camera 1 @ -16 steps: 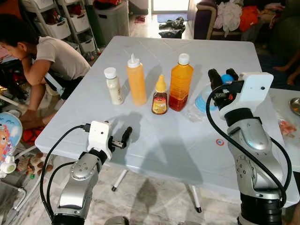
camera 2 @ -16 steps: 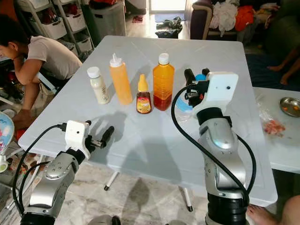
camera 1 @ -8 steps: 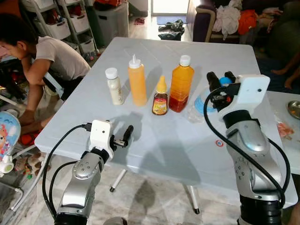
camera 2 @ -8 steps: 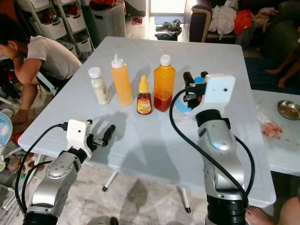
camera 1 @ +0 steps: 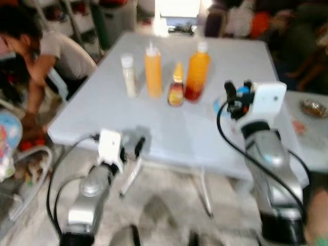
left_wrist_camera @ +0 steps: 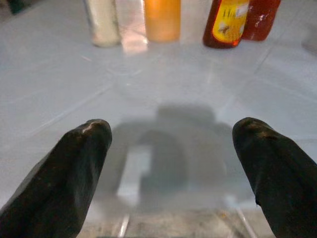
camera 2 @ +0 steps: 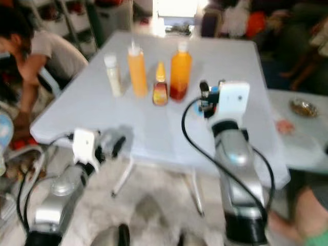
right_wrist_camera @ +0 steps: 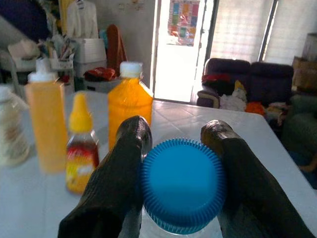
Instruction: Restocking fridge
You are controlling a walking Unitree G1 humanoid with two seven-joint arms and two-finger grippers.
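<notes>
Left tool: our left tool point(left_wrist_camera: 171, 148) hovered at the near edge of the desk point(left_wrist_camera: 208, 94), its two black fingers point(left_wrist_camera: 74, 163) spread wide apart with nothing between them, only their shadow on the desk top.

Right tool: our right tool point(right_wrist_camera: 176, 163) sat further in, on our right side, its fingers point(right_wrist_camera: 119, 173) closed against either side of the blue cap point(right_wrist_camera: 183, 183) of a clear water bottle point(camera 1: 221, 106); we judged this a grip on the cap, with the bottle near the desk surface, though the blurred head views did not let us tell whether it was lifted.

Row of bottles: beyond both tools stood four items in a line, well apart from the left tool: a small white-capped creamy bottle point(camera 1: 128, 77), a tall orange squeeze bottle point(camera 1: 152, 72), a small honey bottle point(camera 1: 176, 87) with a yellow top, and a large orange juice bottle point(camera 1: 196, 72).

Surroundings: a person point(camera 1: 41, 51) crouched off the desk's far left corner; a second desk with a metal dish point(camera 1: 312, 107) lay to our right.

Progress: we judged the restocking barely begun. No fridge was in sight, all four bottles in the row were untouched, and only the water bottle was in hand. Carrying it to the fridge and fetching the rest remained.
</notes>
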